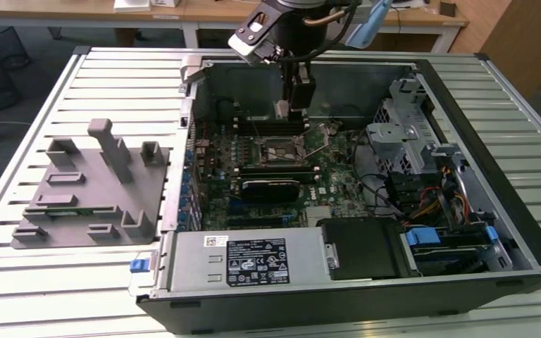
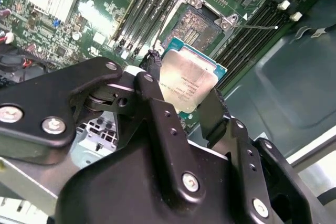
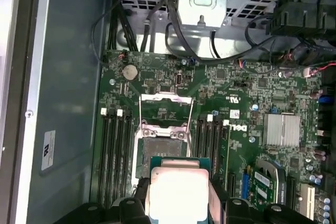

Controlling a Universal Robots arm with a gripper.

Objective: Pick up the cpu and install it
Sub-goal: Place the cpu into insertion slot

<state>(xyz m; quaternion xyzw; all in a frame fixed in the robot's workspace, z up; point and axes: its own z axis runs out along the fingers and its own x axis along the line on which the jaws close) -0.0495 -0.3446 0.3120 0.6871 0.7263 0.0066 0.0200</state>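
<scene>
The cpu (image 3: 177, 192) is grasped at two opposite edges by the gripper (image 2: 185, 83), which is clenched on it. It is held over the motherboard (image 3: 252, 103), near the open socket (image 3: 164, 148), inside the case (image 1: 365, 88).

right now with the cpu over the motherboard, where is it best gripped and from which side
Grip the cpu by two opposite edges, coming from its metal-top side, as the gripper holds it now. It is a thin flat square, so the edges give the jaws purchase, and its underside is left free to face the open socket.
</scene>
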